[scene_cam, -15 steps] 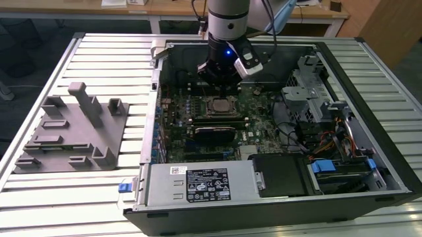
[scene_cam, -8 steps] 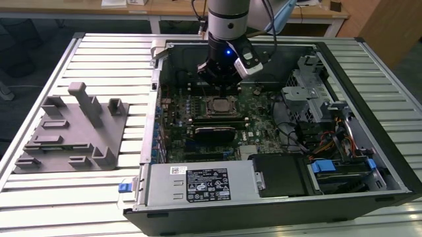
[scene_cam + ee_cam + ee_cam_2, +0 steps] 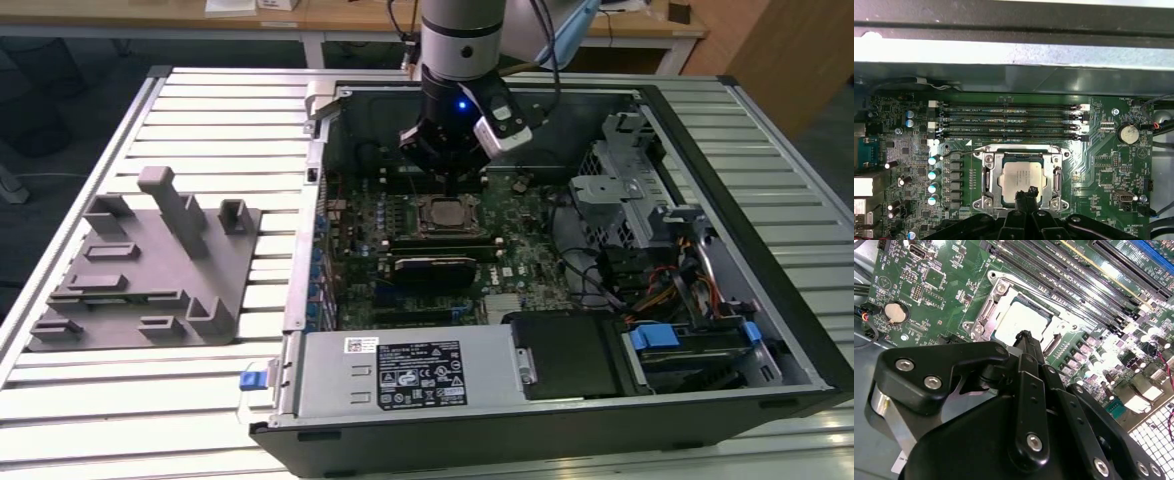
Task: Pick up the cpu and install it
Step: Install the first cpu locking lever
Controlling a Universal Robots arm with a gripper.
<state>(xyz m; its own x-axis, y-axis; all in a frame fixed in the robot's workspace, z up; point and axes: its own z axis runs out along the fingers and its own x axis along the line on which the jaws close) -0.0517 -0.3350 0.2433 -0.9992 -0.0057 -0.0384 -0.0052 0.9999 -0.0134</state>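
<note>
The cpu is a pale silver square chip lying flat in the metal socket frame on the green motherboard, inside the open computer case. Both wrist views show it, at cpu and cpu. My gripper hangs just above the socket's edge. Its black fingers are shut together into one tip, seen at gripper and gripper, with nothing between them. The tip overlaps the chip's near edge; whether it touches, I cannot tell.
The case wall surrounds the board. A black ribbed module sits beside the socket, with memory slots on the other side. A power supply and drive cage crowd the case. A grey plastic block with posts stands on the slatted table.
</note>
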